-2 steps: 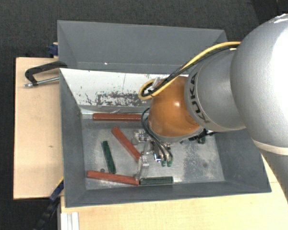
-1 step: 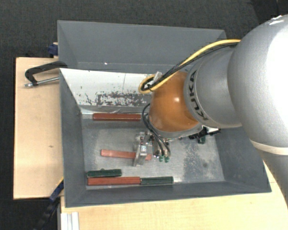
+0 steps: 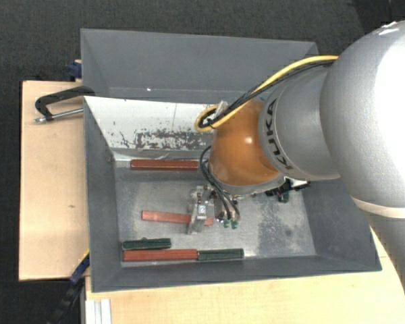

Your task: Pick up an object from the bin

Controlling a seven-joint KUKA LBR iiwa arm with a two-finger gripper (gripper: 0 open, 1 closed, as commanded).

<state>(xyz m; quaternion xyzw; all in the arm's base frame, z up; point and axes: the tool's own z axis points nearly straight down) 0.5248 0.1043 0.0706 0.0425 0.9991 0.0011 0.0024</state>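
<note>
Grey bin floor (image 3: 283,228) is carrying a dark green stick (image 3: 146,244) and a long red-brown stick (image 3: 160,254) at front left. Mid-floor, a shorter red-brown stick (image 3: 163,216) is lying, its right end at the tool (image 3: 201,220); open or closed cannot be told.

A single camera looks down on the grey metal bin (image 3: 189,66) from above, set a little toward its near side, so the far wall's inner face shows broad. The whole bin fits in frame. The arm (image 3: 364,113) enters from the right, looming close to the lens.
</note>
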